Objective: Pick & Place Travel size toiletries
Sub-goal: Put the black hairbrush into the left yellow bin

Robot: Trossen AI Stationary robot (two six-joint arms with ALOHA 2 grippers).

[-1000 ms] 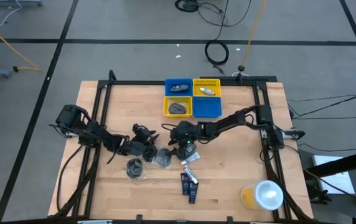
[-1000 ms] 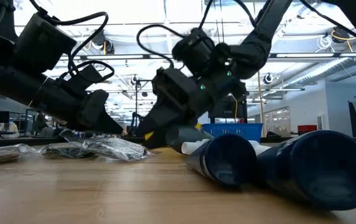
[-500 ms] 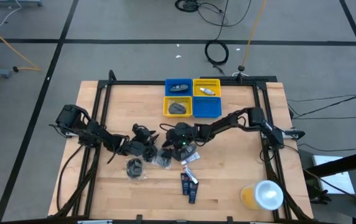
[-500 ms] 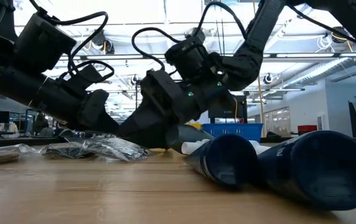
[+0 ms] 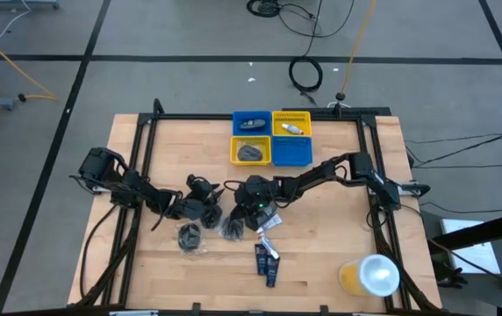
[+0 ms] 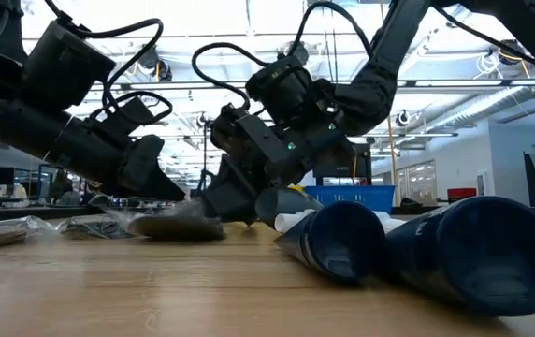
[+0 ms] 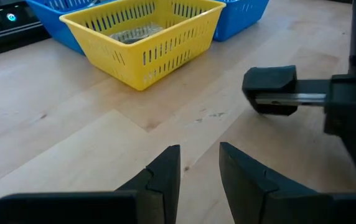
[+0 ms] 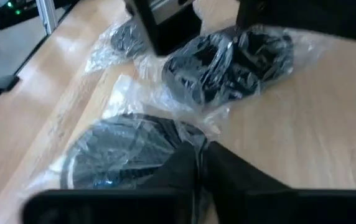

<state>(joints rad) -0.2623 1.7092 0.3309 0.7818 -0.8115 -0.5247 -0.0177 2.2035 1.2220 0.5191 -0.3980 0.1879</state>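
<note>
Two dark round discs in clear wrap lie left of the table's middle, one [image 5: 190, 237] nearer the front edge, the other [image 5: 231, 228] under my right gripper [image 5: 237, 219], which is shut on its wrap. My left gripper [image 5: 211, 211] hovers just left of it, open with nothing between its fingers [image 7: 200, 168]. A white mini tube [image 5: 269, 225] and two dark blue tubes [image 5: 267, 262] lie flat to the right and nearer the front. Another wrapped dark piece [image 8: 234, 59] lies just beyond the held disc [image 8: 122, 155]. My right gripper [image 8: 198, 163] pinches the clear wrap at the edge of the dark disc [image 8: 190, 134] between its two fingers. The fingers slant down from the table's right side. The disc still lies on the table [image 6: 174, 227], the wrap bunched at the fingertips.
Blue and yellow square bins [image 5: 271, 138] stand at the far middle; the near-left yellow one holds a dark wrapped piece [image 5: 250, 151]. A big yellow cup with a white lid [image 5: 370, 275] stands at the near right corner. A black frame [image 5: 137, 158] edges the table.
My right gripper has moved toward the table's left and near edge, dropped onto the wrapped disc and taken hold of its wrap. The disc's wrap has been drawn in and flattened at the fingers.
</note>
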